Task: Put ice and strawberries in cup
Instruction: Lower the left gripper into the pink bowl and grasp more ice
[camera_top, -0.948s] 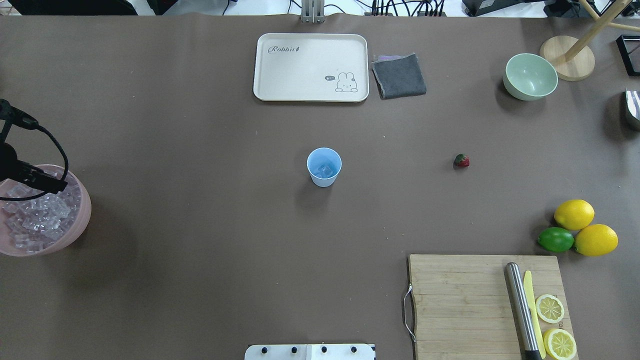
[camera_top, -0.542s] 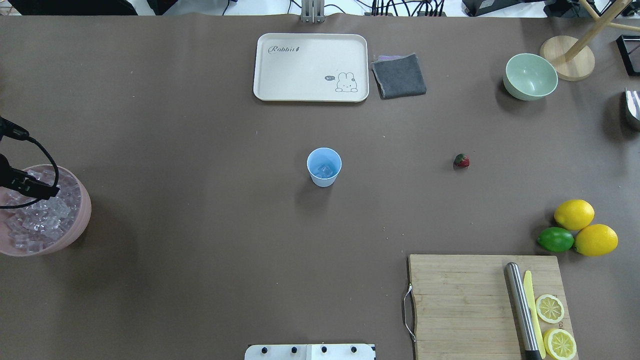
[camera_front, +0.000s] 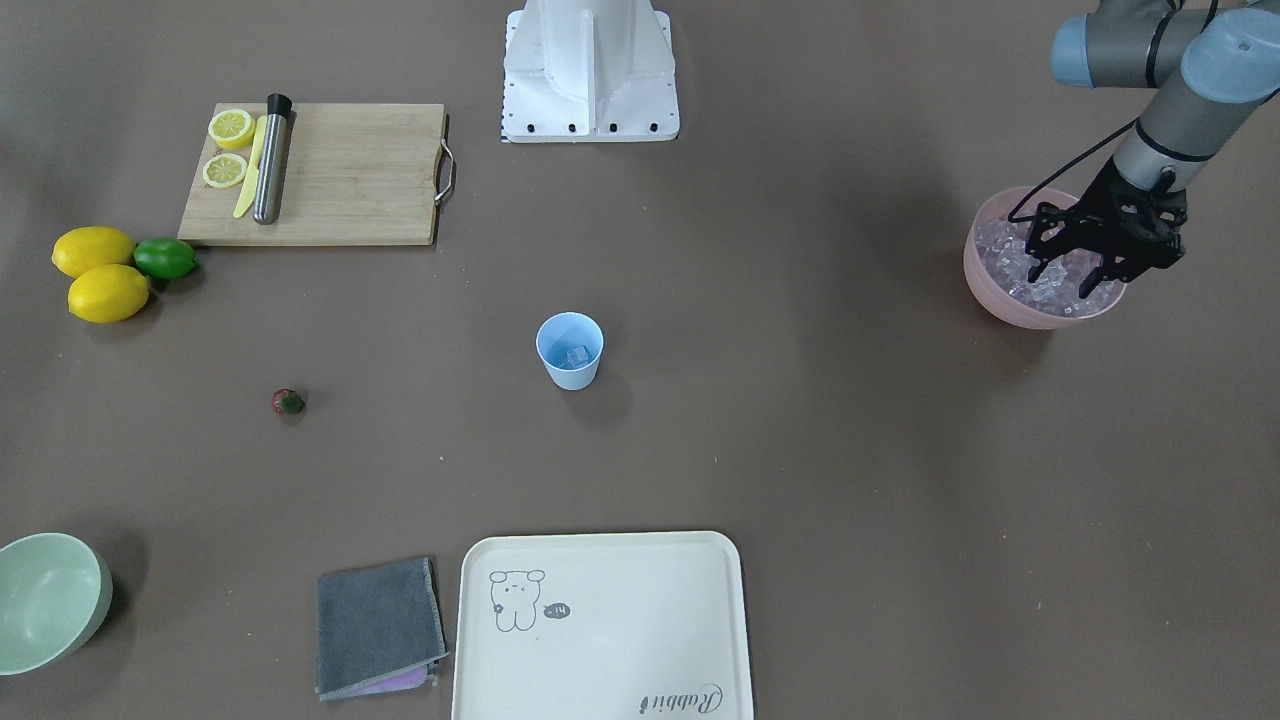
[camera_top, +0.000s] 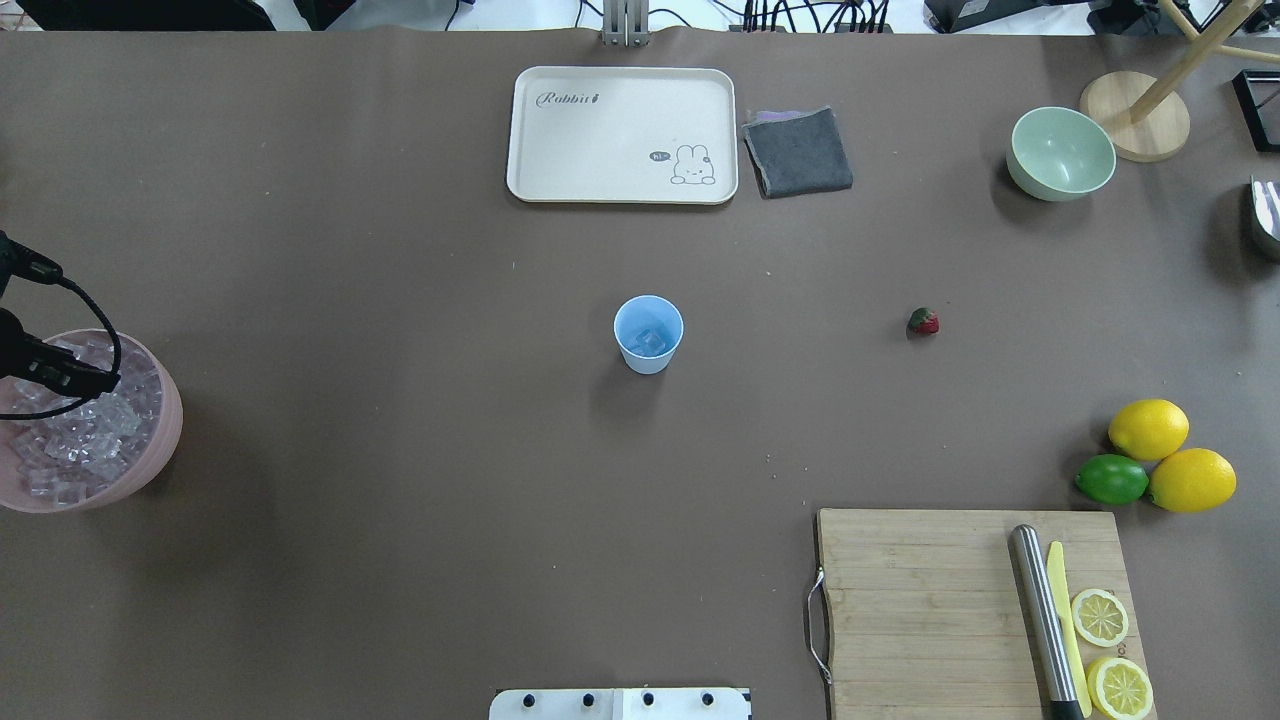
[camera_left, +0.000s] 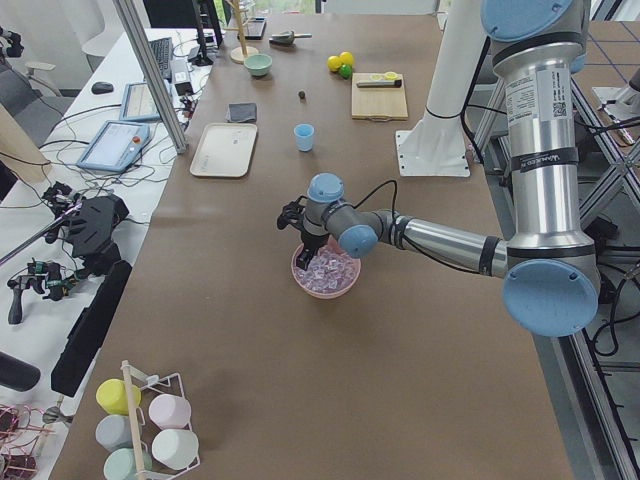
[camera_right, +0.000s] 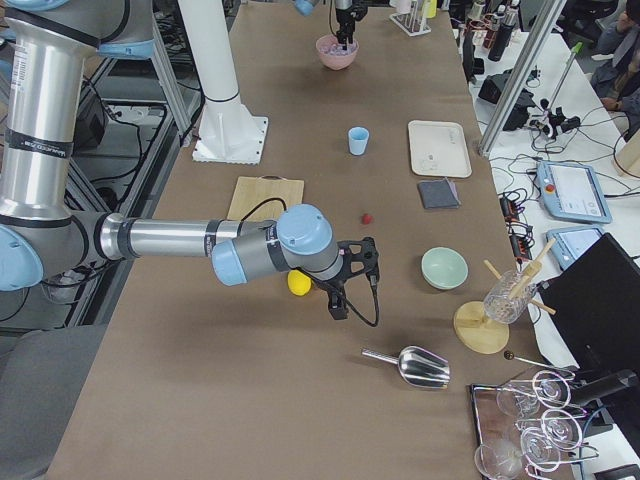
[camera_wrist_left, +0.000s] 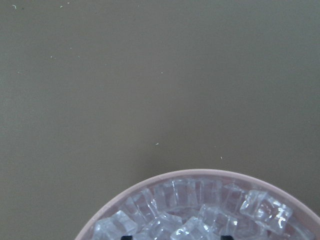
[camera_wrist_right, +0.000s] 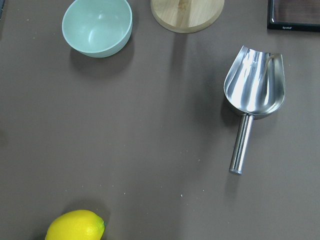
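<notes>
The light-blue cup (camera_top: 648, 335) stands upright mid-table with one ice cube inside; it also shows as cup (camera_front: 570, 350). The strawberry (camera_top: 923, 321) lies alone on the table to its right. A heap of ice (camera_front: 1040, 285) fills the pink bowl (camera_top: 165, 445) at the table's left edge. My left gripper (camera_front: 1062, 282) is open, its fingers pointing down into the ice (camera_wrist_left: 200, 215), nothing visibly held. My right gripper (camera_right: 338, 305) shows only in the exterior right view, hovering near the lemons; it is open.
A cream tray (camera_top: 622, 135) and a grey cloth (camera_top: 798, 152) lie at the far edge. The pale-green bowl (camera_top: 1062, 152), lemons and a lime (camera_top: 1112, 479), a cutting board (camera_top: 920, 610) with knife and lemon slices, and a metal scoop (camera_wrist_right: 252, 95) occupy the right side.
My left gripper has shifted a little leftward over the pink bowl, closer onto the ice. The cup and the strawberry have not moved.
</notes>
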